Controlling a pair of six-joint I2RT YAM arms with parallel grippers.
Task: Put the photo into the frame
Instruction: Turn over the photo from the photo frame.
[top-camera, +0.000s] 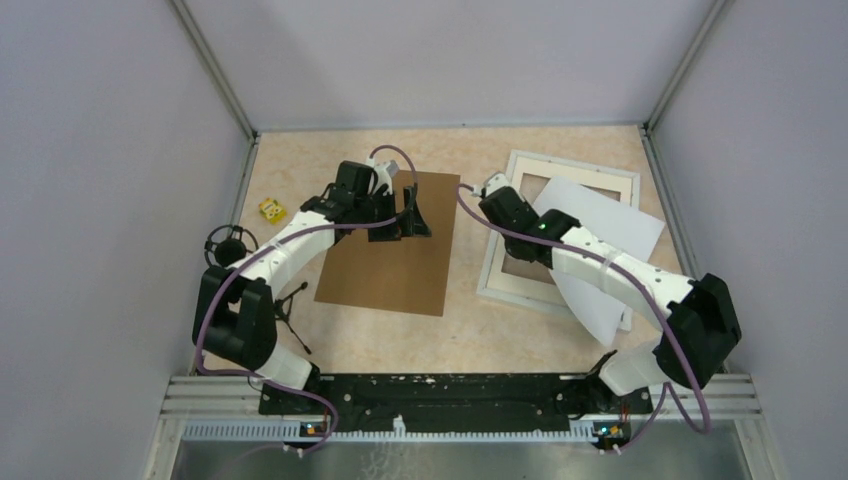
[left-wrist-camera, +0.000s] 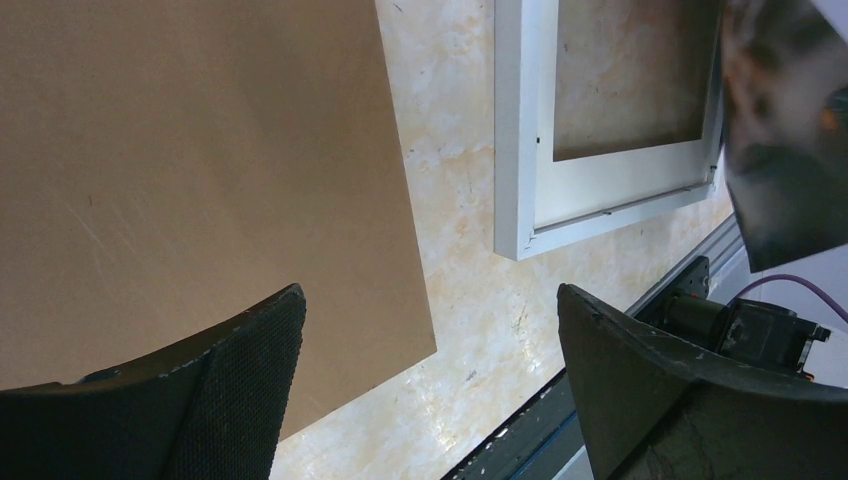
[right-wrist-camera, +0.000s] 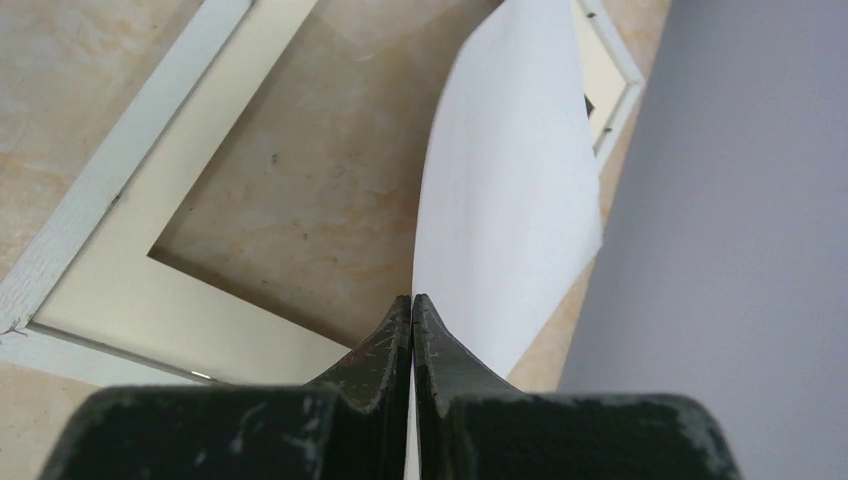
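- Right gripper pinched shut on the photo — white back showing, over the frame.
- Left gripper wide open, empty, above the board.
- Yellow block — print unreadable.

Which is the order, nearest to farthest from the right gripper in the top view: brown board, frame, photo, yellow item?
1. photo, pinched in the shut right gripper itself.
2. frame, lying just beneath that gripper, on the right.
3. brown board, off to the left, mid-scene.
4. yellow item, far left near the wall.
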